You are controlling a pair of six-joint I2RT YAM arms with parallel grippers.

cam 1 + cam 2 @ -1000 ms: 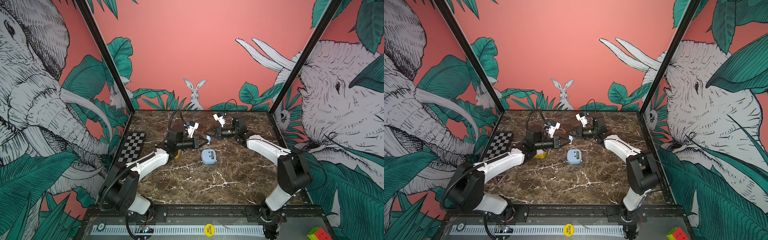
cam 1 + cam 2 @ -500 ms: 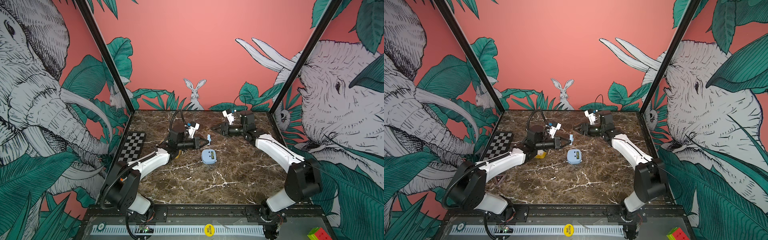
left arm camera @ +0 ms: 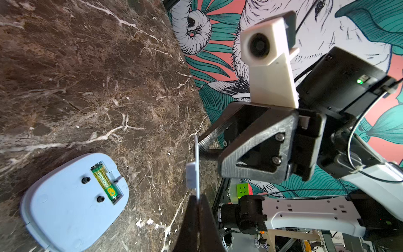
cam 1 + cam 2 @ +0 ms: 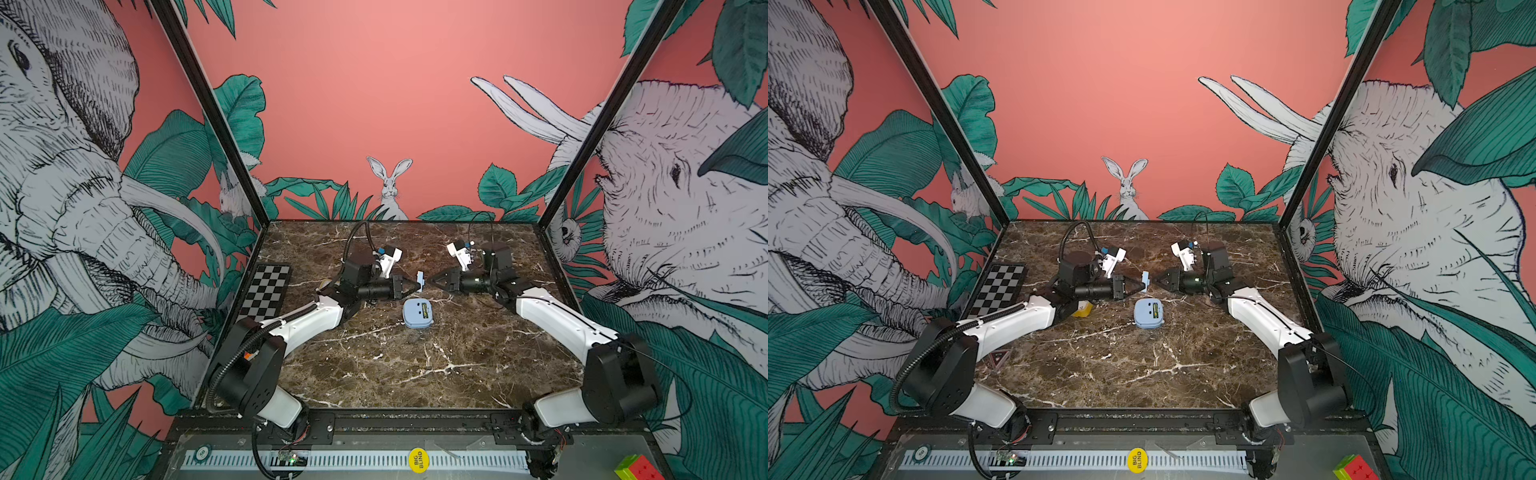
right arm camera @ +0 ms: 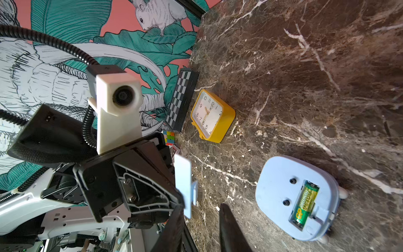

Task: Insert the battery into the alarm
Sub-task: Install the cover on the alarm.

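The light blue alarm [image 4: 415,322] [image 4: 1144,320] lies face down mid-table, with the green battery [image 3: 105,184] [image 5: 304,204] seated in its uncovered compartment. Just behind and above it, my left gripper [image 4: 415,284] [image 3: 197,198] is shut on a thin light blue battery cover [image 4: 420,280] [image 3: 194,172]. My right gripper [image 4: 432,281] [image 5: 200,207] faces it tip to tip and is open. Both its fingers [image 5: 177,218] are still just short of the cover, and nothing lies between them.
A yellow clock [image 5: 212,115] [image 4: 1082,309] stands behind the left arm. A checkerboard [image 4: 266,291] lies at the left edge. A Rubik's cube [image 4: 636,467] sits outside the front rail. Printed walls enclose the marble table [image 4: 415,374].
The right gripper drew back to the right, its jaws widening, then returned toward the held cover with them narrower. The left gripper stayed put, still gripping the cover.
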